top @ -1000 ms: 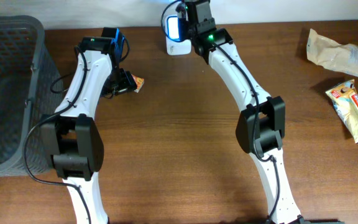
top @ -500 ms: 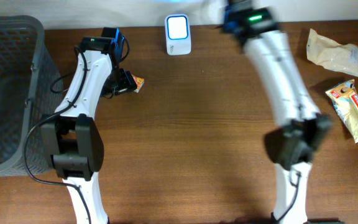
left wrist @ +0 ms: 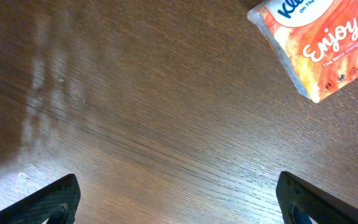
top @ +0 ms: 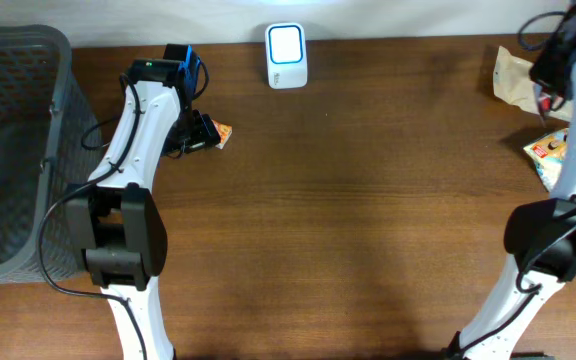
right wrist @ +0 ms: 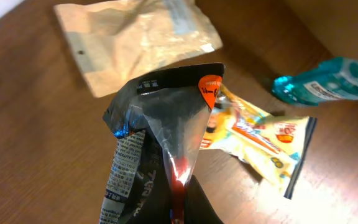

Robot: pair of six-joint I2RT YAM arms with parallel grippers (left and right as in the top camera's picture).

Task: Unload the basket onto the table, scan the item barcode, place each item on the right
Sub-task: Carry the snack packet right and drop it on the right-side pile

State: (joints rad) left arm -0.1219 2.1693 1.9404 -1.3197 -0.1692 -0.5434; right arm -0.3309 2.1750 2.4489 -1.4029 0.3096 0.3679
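Note:
My right gripper (right wrist: pixel 180 198) is shut on the item, a dark crinkled packet (right wrist: pixel 157 124) with an orange corner and a white printed label. In the overhead view the right gripper (top: pixel 553 62) hangs at the table's far right, over the other packets. The white scanner (top: pixel 286 56) with its blue-lit face stands at the back centre, far from it. My left gripper (left wrist: pixel 179 204) is open above bare wood, its fingers (left wrist: pixel 55 202) spread wide and nothing between them. An orange tissue pack (left wrist: pixel 319 43) lies just beyond it.
A grey mesh basket (top: pixel 8 60) fills the left edge. Below the right gripper lie a beige pouch (right wrist: pixel 135 43), a yellow snack packet (right wrist: pixel 260 140) and a teal tube (right wrist: pixel 328 84). The yellow packet (top: pixel 573 180) is near the right edge.
The right arm has swung from the scanner to the far right of the table, the dark packet still in its grip. The left arm has not moved.

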